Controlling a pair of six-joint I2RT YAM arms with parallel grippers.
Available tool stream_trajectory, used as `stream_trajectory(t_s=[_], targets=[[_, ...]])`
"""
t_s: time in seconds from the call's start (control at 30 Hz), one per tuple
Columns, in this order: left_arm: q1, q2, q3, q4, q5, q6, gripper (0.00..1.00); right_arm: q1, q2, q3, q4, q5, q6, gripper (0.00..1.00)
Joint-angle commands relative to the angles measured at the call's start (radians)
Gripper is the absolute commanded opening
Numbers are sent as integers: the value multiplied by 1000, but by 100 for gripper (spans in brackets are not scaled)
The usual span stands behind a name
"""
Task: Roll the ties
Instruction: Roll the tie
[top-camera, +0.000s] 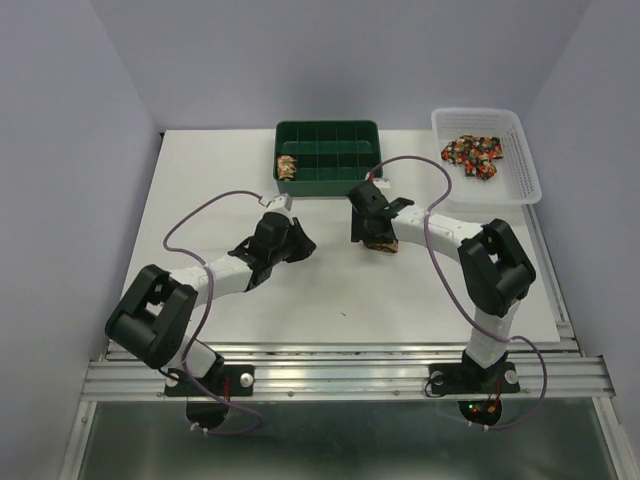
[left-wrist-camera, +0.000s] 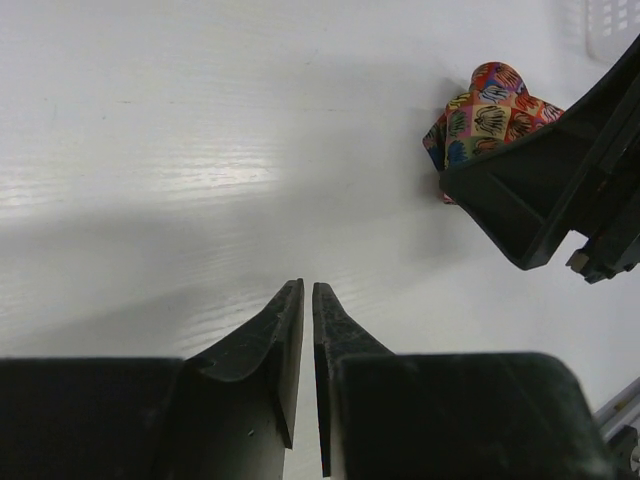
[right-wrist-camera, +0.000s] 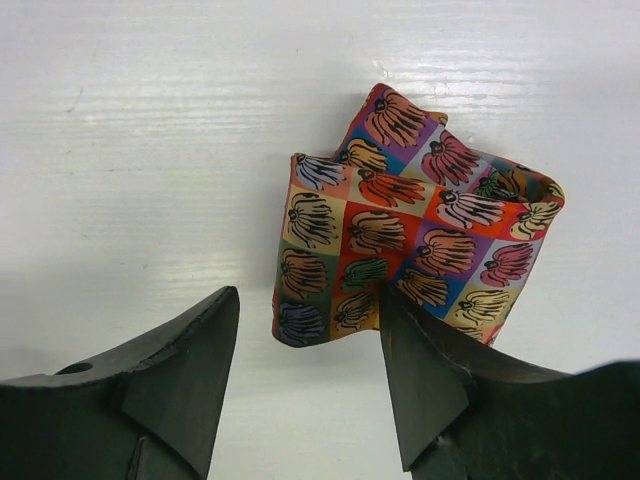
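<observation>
a rolled tie (right-wrist-camera: 400, 240) lay mid-bench (right-wrist-camera: 150, 120), against one finger of the right claw (right-wrist-camera: 307, 300), whose jaws stood wide. the left claw (left-wrist-camera: 308, 288) was nearly closed and empty. another roll (top-camera: 287, 167) sat in a green tray (top-camera: 327, 126), loose ties (top-camera: 473, 153) in a basket (top-camera: 522, 165) at the far right corner.

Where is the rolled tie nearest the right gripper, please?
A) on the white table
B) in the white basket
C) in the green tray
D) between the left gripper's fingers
A: the rolled tie lies on the white table at the tips of the open right gripper, outside both the green tray and the basket.
</observation>
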Motion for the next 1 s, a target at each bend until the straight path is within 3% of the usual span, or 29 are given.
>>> stream_trajectory(t_s=[0.0, 0.3, 0.43, 0.57, 0.73, 0.97], targets=[[5, 31, 61, 101, 70, 14, 21, -37, -59, -50, 116, -98, 48, 64], [4, 155, 133, 187, 128, -60, 26, -93, -90, -107, 205, -209, 123, 71], [2, 209, 155, 235, 147, -88, 40, -111, -111, -139, 251, -258, 164, 81], [-4, 252, 167, 279, 170, -83, 61, -123, -122, -151, 277, -278, 190, 94], [-13, 302, 187, 357, 242, -77, 61, -140, -144, -176, 300, -298, 239, 100], [-25, 367, 196, 471, 308, -83, 61, -172, -177, -222, 354, -327, 330, 100]])
